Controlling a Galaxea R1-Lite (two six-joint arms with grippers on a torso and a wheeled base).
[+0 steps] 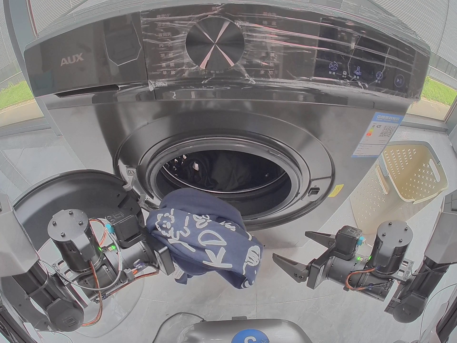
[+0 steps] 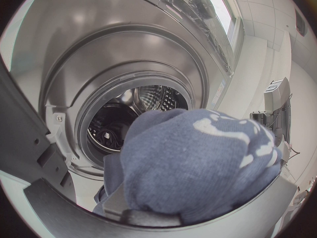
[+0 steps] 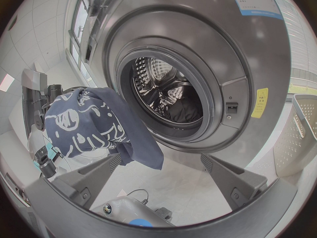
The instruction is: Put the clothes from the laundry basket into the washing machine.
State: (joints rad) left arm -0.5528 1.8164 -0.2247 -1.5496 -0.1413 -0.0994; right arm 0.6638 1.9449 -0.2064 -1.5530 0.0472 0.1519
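Holding the navy shirt (image 1: 204, 237) clenched in your left claw (image 1: 181, 257), you have it at 7 o'clock of the drum mouth (image 1: 223, 170), outside the washer (image 1: 85, 120). Hanging folds may catch the rim or slip floorward. Your right claw (image 1: 291, 247) is released; basket (image 1: 414, 167) at 3 o'clock.

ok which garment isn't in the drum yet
The navy garment with white print, hanging from the left gripper in front of the drum. The other, a plain dark garment, already lies inside it.
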